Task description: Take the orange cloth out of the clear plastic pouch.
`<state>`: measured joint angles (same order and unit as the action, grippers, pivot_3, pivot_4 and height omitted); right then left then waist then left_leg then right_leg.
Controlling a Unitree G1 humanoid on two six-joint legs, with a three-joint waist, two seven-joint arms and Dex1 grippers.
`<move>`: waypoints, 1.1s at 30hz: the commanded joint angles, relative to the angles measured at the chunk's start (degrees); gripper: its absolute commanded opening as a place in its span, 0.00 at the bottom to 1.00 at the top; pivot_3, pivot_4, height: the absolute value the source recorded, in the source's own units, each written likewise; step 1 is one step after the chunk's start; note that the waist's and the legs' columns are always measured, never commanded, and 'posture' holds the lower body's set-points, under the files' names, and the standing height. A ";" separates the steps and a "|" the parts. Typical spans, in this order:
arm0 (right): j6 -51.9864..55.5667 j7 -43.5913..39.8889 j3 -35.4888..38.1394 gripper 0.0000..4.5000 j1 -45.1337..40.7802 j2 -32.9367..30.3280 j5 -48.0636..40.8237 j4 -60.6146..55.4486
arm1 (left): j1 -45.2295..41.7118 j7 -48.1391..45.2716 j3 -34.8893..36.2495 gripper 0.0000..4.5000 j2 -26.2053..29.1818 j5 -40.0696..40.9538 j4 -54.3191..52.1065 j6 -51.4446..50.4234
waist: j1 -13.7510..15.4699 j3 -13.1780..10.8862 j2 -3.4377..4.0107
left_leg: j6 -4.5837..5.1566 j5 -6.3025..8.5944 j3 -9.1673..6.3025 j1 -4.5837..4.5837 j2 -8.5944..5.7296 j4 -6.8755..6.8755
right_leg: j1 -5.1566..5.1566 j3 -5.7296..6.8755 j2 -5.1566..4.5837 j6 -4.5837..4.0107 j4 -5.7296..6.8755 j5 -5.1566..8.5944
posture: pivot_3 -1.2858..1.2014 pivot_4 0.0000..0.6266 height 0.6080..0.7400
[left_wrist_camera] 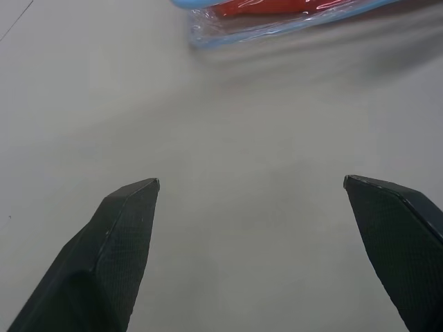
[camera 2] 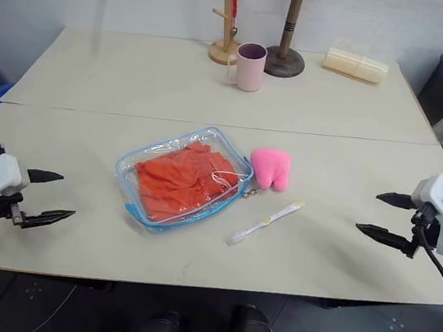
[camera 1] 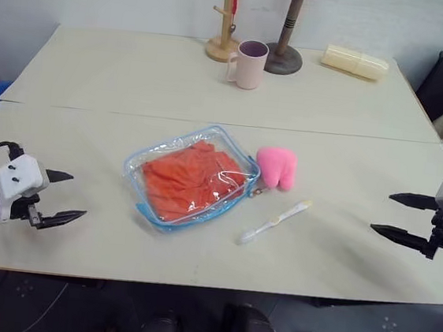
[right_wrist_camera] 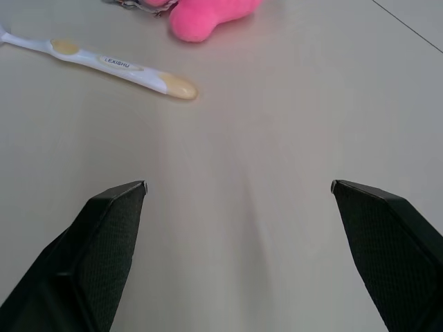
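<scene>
The clear plastic pouch with light blue trim lies flat in the middle of the table. Inside it sits the wrinkled orange cloth, filling most of the bag. My left gripper hovers open over the table's near left, well clear of the pouch, pointing toward it. My right gripper hangs open at the near right, empty, pointing left. The left wrist view shows a corner of the pouch beyond the spread fingers.
A pink tooth-shaped plush lies against the pouch's right side, with a white toothbrush just in front of it. At the back stand a pink mug, a wooden mug tree, a dark stand and a cream case.
</scene>
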<state>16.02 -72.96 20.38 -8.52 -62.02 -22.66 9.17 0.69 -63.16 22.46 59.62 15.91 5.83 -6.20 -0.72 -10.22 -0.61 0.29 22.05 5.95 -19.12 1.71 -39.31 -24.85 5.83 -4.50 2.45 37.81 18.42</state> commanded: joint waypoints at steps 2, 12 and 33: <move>-1.05 0.06 1.78 1.00 -0.32 -1.08 -0.22 -0.51 | 0.13 0.12 0.90 1.00 0.50 -0.33 0.20 1.04 | -0.02 0.00 0.00 | 0.00 0.00 0.00 0.00 0.00 0.00 | 0.00 0.00 0.00 0.00 0.00 0.00 | 0.52 0.24 1.00; -2.02 0.14 1.06 1.00 -1.19 -1.02 0.43 0.32 | 0.92 0.75 1.15 1.00 0.39 -0.32 -0.40 -0.01 | -0.04 0.00 0.00 | 0.00 0.00 -0.01 0.00 0.00 0.00 | 0.00 0.00 0.00 0.00 0.00 0.00 | 0.52 0.24 1.00; 2.68 -2.61 -3.35 1.00 -8.59 -1.36 -1.69 -8.81 | -2.60 -1.76 2.24 1.00 0.35 21.81 -22.83 -23.84 | -0.45 0.00 0.00 | -0.01 -0.01 -0.10 0.01 0.00 -0.03 | 0.08 0.01 -0.01 0.00 0.01 0.00 | 0.52 0.24 1.00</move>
<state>18.66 -74.91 17.45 -15.03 -62.05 -22.77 4.65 0.18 -64.57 24.02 58.57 32.44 -10.95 -26.84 -1.17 -10.22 -0.61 0.27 22.04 5.81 -19.14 1.71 -39.40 -24.75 5.85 -4.51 2.45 37.83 18.42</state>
